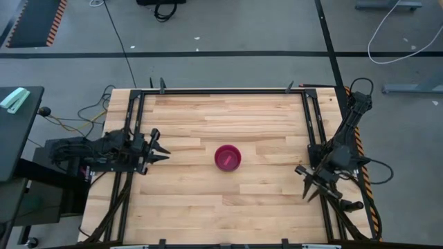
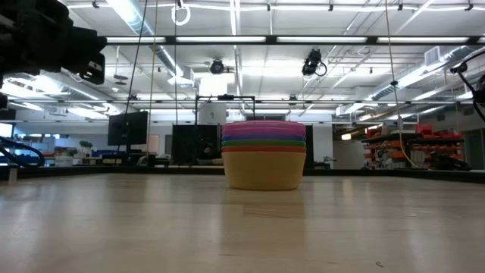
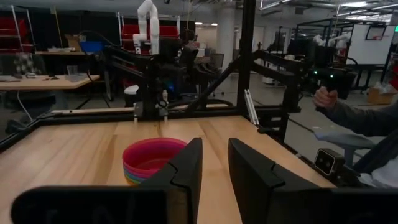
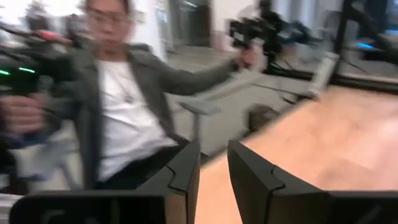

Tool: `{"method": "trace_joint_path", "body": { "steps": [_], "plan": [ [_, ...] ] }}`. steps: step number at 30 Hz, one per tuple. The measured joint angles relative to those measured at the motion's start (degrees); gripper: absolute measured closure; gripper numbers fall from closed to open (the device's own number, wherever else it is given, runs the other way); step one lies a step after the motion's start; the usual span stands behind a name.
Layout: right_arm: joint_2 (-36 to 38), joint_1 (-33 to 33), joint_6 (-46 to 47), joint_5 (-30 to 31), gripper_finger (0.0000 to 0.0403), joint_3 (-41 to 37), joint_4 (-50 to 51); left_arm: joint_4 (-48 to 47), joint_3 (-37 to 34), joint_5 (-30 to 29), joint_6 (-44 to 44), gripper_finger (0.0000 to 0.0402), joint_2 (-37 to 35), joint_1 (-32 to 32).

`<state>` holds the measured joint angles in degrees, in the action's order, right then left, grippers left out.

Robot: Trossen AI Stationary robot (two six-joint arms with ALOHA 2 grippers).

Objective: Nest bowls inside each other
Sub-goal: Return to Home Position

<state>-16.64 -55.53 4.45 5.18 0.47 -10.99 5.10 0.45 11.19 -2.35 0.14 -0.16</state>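
Observation:
The bowls stand nested in one stack (image 1: 228, 158) at the middle of the table, resting on the yellow bottom bowl. In the low view the stack (image 2: 264, 155) shows orange, green, blue and purple rims above the yellow, with pink-red on top. My left gripper (image 1: 160, 146) hovers open near the table's left edge, pointing at the stack (image 3: 152, 160) from well short of it. My right gripper (image 1: 306, 185) is open at the table's right edge, far from the bowls, and its wrist view (image 4: 213, 152) looks off the table.
Bare wooden tabletop (image 1: 263, 207) lies all around the stack. A black metal frame (image 1: 221, 90) runs along the table's edges. A person (image 4: 124, 106) sits beyond the table, holding hand controllers; a sleeve and hand (image 3: 348, 112) show in the left wrist view.

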Motion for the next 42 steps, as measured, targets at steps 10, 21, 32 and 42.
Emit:
{"method": "trace_joint_path", "body": {
  "steps": [10,21,32,42],
  "plan": [
    [0.0,5.9,-2.2,19.2,0.0311,0.0,5.6,-1.7,0.0,-0.8,1.2,0.0316,0.0,0.0],
    [0.0,26.3,-4.6,11.4,0.0311,0.0,6.8,-3.1,0.0,-3.7,1.6,0.0319,0.0,2.6],
    [0.0,56.8,-10.1,-14.5,0.0311,0.0,7.1,-3.3,0.0,-3.7,1.6,0.0313,0.1,6.8],
    [0.0,76.7,-10.6,-22.2,0.0311,0.0,0.7,-3.4,0.0,-3.7,1.6,0.0321,0.1,9.4]
  ]
}}
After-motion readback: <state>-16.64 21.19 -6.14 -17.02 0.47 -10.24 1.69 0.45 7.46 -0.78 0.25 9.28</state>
